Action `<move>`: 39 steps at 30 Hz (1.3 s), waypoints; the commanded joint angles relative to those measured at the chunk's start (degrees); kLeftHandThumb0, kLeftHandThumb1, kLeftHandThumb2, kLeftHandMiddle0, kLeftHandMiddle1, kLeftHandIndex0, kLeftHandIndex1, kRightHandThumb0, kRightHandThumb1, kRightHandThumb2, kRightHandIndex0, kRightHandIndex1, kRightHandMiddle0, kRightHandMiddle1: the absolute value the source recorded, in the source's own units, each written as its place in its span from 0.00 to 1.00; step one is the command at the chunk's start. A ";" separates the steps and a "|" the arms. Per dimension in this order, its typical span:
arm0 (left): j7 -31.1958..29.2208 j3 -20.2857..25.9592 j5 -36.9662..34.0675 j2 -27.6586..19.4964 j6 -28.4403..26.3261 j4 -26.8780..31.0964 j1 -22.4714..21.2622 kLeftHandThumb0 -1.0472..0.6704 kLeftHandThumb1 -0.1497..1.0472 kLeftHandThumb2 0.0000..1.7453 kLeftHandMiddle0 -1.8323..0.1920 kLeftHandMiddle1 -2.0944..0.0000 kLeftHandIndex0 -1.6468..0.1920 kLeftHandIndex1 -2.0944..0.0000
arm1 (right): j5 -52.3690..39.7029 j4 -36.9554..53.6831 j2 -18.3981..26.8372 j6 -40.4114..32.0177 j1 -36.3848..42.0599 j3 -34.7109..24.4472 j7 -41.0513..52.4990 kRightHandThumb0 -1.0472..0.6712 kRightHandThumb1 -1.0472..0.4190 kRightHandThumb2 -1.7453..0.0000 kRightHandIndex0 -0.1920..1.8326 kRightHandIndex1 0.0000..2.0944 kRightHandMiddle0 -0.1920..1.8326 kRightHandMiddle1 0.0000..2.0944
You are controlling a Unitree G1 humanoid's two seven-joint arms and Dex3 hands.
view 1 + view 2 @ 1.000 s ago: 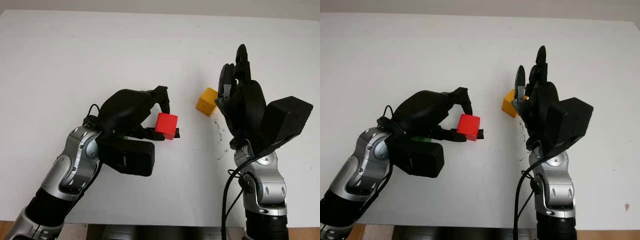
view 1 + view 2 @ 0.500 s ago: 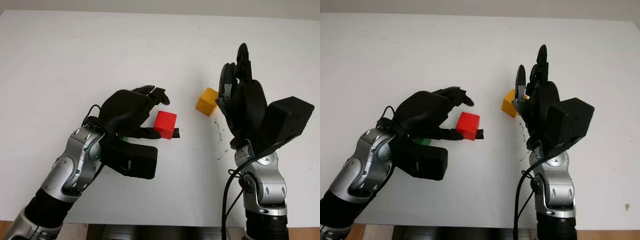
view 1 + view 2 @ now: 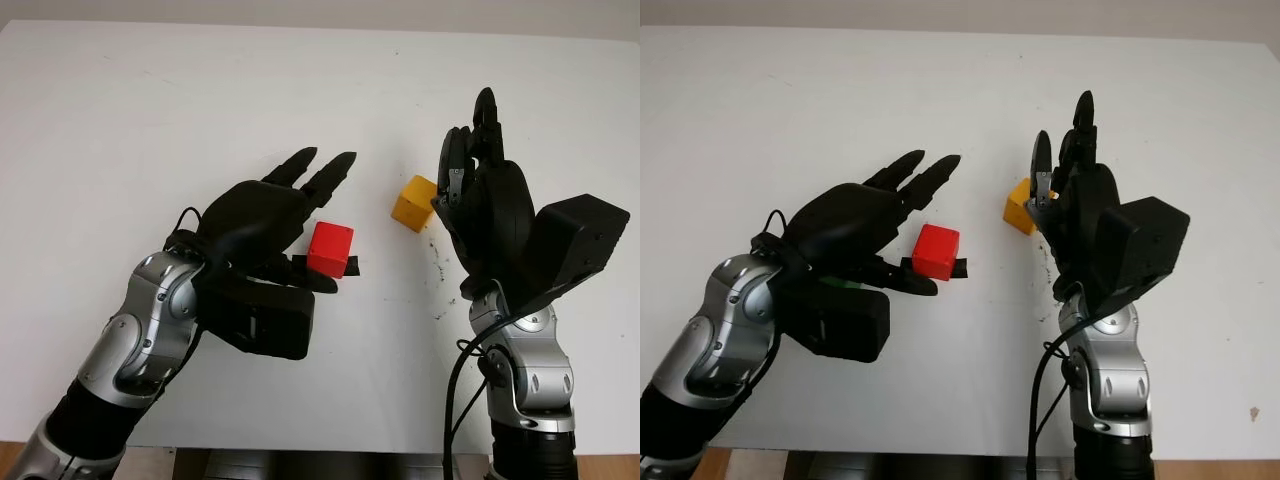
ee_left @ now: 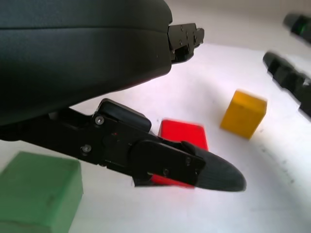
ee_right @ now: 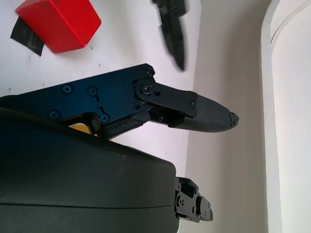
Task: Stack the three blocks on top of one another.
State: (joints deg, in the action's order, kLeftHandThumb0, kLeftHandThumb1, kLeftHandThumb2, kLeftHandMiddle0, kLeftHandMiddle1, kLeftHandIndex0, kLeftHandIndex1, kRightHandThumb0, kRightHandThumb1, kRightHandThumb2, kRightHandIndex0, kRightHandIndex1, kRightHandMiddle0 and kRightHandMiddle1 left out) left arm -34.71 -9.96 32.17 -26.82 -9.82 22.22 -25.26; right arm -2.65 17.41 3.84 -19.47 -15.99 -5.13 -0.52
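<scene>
the red block [image 3: 330, 248] sits on the white table [image 3: 150, 110] near the middle, on a small patch of black tape [image 3: 354, 266], with nothing on top of it. the yellow block [image 3: 413, 203] lies apart from it, toward the right arm. the green block [image 4: 36, 194] is on the table close under the left arm, just beside the red one in the left wrist view. no two blocks touch, so the stack looks not yet begun.

the left hand [image 3: 275, 215] hovers beside and partly over the red block, fingers stretched out straight and holding nothing; its thumb reaches along the block's near side. the right hand [image 3: 478, 185] stands upright just beside the yellow block, empty, fingers extended.

the step in hand seems to be letting go of the red block, just set down on the tape. the next move probably calls for one hand to close on a block, lift it clear, and set it square on another; the right hand and yellow block look the readiest pair.

there is open table all around, and the far and side edges are well away. the tightest spot is between the two hands, where the red and yellow blocks lie.
</scene>
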 commanded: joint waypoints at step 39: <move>23.74 18.95 -29.33 4.54 3.74 -33.65 -2.76 0.13 1.00 0.36 0.99 0.98 0.99 0.98 | 33.71 -28.35 51.10 31.87 -27.82 14.50 30.21 0.30 0.22 0.97 0.16 0.04 0.27 0.05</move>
State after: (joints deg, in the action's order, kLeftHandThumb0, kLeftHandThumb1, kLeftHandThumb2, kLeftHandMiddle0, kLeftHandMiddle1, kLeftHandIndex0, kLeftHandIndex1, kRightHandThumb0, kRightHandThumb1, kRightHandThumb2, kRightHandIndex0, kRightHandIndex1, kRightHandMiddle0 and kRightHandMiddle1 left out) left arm -11.39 9.46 2.33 -21.84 -7.18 -10.93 -27.84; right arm 30.02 -10.14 53.50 10.55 -42.44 8.48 29.95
